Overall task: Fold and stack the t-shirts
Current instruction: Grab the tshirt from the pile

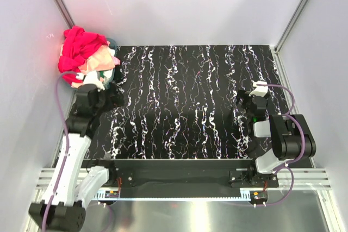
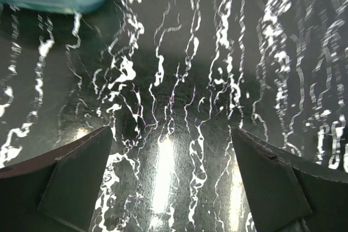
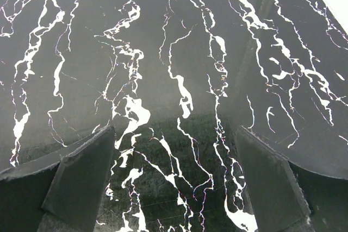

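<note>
Pincers both wide, nothing held. Left pincer [image 1: 112, 100] hangs over the bare bench [image 1: 185, 112] near its far left corner; right pincer [image 1: 243, 107] hangs near the right edge. T-shirts [image 1: 81, 55] are heaped in a basket [image 2: 81, 4] at the far left corner, just beyond the left pincer and well apart from the right one. Red shirt [image 1: 79, 44] on top, peach and white under it. Risk: the heap looks tangled, so a grab may lift several shirts at once, or drag or tip the basket.
</note>
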